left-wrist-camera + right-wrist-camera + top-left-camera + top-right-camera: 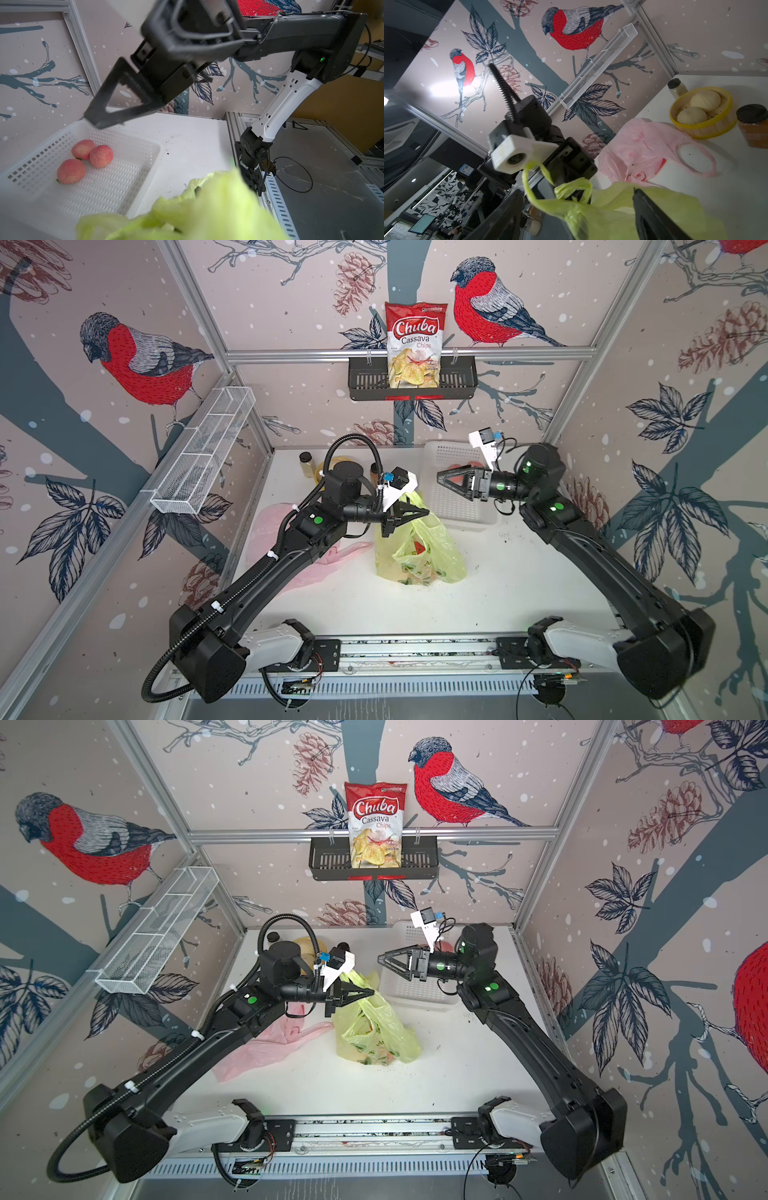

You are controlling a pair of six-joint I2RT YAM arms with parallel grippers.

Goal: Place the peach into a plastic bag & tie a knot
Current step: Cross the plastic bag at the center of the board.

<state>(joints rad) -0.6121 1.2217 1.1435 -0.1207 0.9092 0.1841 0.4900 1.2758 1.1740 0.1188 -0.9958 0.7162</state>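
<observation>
Clamping on a handle [526, 182], the left pincer [423, 513] is holding the bag [432, 556] upright on the desk [519, 585]; the right pincer [444, 478] is hovering nearby, jaws spread, empty. The film is probably limp and slippery: grip it at the handles.

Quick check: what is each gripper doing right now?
Left gripper: closed on the handle of the yellow-green plastic bag.
Right gripper: open, holding nothing.
</observation>
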